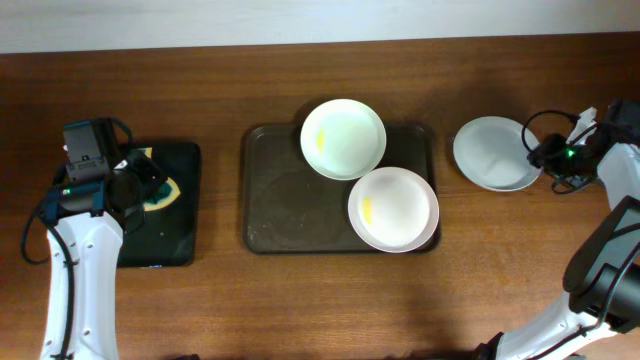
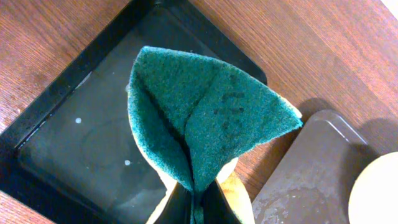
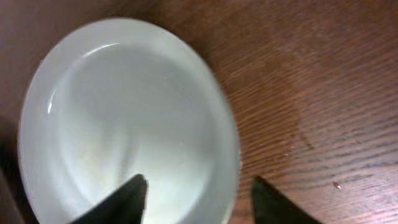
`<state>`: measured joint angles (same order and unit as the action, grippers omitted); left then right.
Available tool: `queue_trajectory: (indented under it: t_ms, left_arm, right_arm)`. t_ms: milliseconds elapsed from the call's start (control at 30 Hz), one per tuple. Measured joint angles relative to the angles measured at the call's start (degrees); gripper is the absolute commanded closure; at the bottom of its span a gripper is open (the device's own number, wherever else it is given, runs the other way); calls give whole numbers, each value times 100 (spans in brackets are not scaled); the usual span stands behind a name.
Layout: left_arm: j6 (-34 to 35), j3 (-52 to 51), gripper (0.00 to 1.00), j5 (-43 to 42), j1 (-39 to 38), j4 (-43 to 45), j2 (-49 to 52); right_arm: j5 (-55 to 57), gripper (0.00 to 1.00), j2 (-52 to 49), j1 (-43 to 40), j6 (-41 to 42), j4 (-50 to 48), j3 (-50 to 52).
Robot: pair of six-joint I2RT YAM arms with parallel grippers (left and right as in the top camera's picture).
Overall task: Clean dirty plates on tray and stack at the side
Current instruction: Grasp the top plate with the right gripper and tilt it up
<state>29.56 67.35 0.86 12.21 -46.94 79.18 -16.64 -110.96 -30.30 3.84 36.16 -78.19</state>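
Wood table (image 1: 300, 300) carrying plate (image 3: 124, 112) right of tray (image 1: 270, 215); right gripper (image 3: 199, 199) sitting wide, jaws straddling plate rim. Left gripper (image 2: 193, 208) pinching green sponge (image 2: 205, 124) over black tray (image 2: 74, 143).

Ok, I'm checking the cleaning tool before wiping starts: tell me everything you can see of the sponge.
The sponge is yellow foam with a dark green, coarse-looking scouring face bearing faint dark marks. It is folded green side out and pinched at one edge by the left hand, fanning away from it to a point. It is over the black tray; whether it touches the tray cannot be told.
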Motion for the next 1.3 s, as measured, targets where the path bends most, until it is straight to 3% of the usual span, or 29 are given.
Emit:
queue_trajectory:
  t_ms: [100, 133, 167, 200, 267, 367, 467, 600, 700, 767, 800, 900, 1000, 1133, 1300]
  left_arm:
    - [0, 0, 100, -2, 0, 2, 0]
    - [0, 0, 100, 0, 0, 13, 0]
    - [0, 0, 100, 0, 0, 48, 0]
    - [0, 0, 100, 0, 0, 59, 0]
    - [0, 0, 100, -2, 0, 66, 0]
    - [0, 0, 100, 0, 0, 68, 0]
    - [0, 0, 100, -2, 0, 59, 0]
    - [0, 0, 100, -35, 0, 37, 0]
    - [0, 0, 100, -50, -2, 15, 0]
    - [0, 0, 100, -50, -2, 17, 0]
    - [0, 0, 100, -50, -2, 20, 0]
    - [0, 0, 100, -50, -2, 20, 0]
    - [-28, 0, 100, -216, 0, 120, 0]
    - [-706, 0, 100, -1196, -120, 354, 0]
    - [-1132, 0, 100, -1786, -1316, 444, 39]
  right_arm:
    - [-592, 46, 4, 212, 26, -22, -2]
    - [-1093, 50, 46, 328, 26, -153, -7]
    - [-1401, 62, 109, 520, 96, -286, -20]
    - [-1569, 64, 168, 798, 195, -417, -42]
    - [-1606, 54, 216, 1947, 686, -636, -98]
    - [-315, 44, 214, 3294, 1620, -986, -101]
    - [1270, 42, 20, 4452, 2111, -1377, -109]
    - [2389, 43, -612, 4586, 2168, -1644, -109]
    - [2063, 68, -918, 4564, 1722, -2074, -109]
    - [1869, 66, -927, 4564, 1462, -2109, -109]
    - [1718, 77, -927, 4564, 1316, -2065, -109]
    - [1368, 96, -927, 4564, 1025, -1862, -109]
    - [505, 96, -922, 4566, 852, -1746, -142]
    - [-260, 96, -922, 4857, 664, -1169, -142]
    - [-271, 96, -887, 5482, 669, -684, -142]
